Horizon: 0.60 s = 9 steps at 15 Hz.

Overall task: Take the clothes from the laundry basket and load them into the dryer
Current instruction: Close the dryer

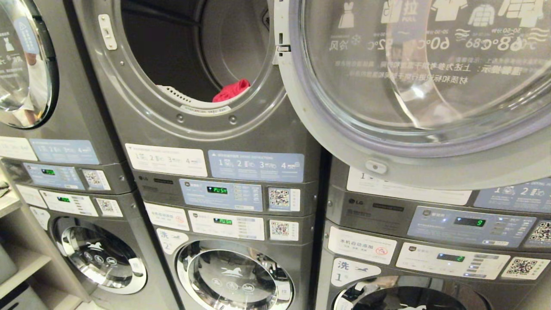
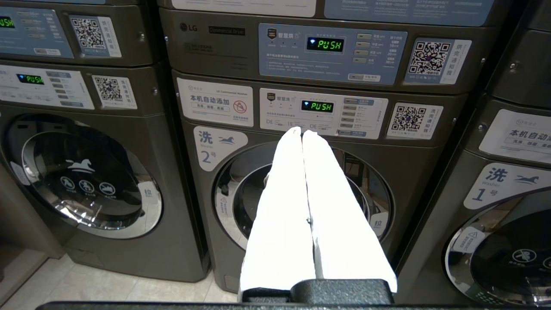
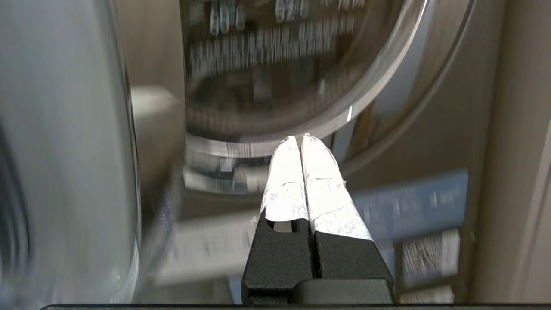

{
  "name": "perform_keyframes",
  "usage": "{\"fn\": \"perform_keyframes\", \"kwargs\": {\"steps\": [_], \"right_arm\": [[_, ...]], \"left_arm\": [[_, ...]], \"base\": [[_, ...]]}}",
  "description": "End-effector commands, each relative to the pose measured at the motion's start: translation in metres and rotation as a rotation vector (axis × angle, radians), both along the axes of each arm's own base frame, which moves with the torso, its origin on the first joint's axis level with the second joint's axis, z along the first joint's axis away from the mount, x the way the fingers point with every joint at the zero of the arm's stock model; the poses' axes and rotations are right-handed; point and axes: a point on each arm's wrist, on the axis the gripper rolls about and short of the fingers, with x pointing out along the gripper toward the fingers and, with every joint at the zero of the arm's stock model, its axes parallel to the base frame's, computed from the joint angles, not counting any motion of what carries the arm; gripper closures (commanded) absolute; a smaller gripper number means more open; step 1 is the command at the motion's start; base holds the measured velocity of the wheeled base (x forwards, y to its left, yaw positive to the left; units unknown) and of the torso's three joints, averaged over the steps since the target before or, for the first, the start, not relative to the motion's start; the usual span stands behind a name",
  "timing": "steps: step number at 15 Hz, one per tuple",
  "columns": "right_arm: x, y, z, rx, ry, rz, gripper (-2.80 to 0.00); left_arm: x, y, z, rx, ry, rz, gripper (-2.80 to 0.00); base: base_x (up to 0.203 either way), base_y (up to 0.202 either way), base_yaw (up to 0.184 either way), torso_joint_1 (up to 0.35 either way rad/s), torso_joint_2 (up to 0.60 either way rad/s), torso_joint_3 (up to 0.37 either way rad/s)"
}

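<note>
The upper dryer [image 1: 129,86] stands open in the head view, its drum dark and a red garment [image 1: 231,91] lying at the front lip of the opening. Its round glass door [image 1: 413,86] is swung out to the right. The laundry basket is out of view. Neither arm shows in the head view. My left gripper [image 2: 302,131] is shut and empty, pointing at the lower washer marked 2 [image 2: 301,202]. My right gripper [image 3: 300,137] is shut and empty, held up before a round glass door [image 3: 301,86].
Stacked grey machines fill the wall, with control panels [image 1: 221,193] and closed lower washer doors [image 1: 234,277]. A shelf unit [image 1: 17,258] stands at the far left. Pale floor tiles [image 2: 86,284] show below the machines.
</note>
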Motion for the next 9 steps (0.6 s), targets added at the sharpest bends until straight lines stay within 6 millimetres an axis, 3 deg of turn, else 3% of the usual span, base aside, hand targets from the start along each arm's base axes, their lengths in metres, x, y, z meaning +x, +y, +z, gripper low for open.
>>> {"fn": "perform_keyframes", "kwargs": {"steps": [1, 5, 9], "right_arm": [[0.0299, -0.0001, 0.0003, 0.007, 0.038, -0.004, 0.00], [0.0300, 0.0008, -0.0010, 0.005, 0.015, 0.026, 0.00], [0.0290, 0.0046, 0.0008, -0.027, -0.019, 0.188, 0.00]], "left_arm": [[-0.0001, 0.0000, -0.0001, 0.000, -0.002, 0.000, 0.00], [-0.0001, 0.0000, -0.0001, 0.000, -0.002, 0.000, 0.00], [-0.0001, 0.0000, -0.0001, 0.000, -0.002, 0.000, 0.00]], "base": [[0.000, 0.000, 0.000, 0.000, 0.00, 0.000], [0.000, 0.000, 0.000, 0.000, 0.00, 0.000], [0.000, 0.000, 0.000, 0.000, 0.00, 0.000]]}}
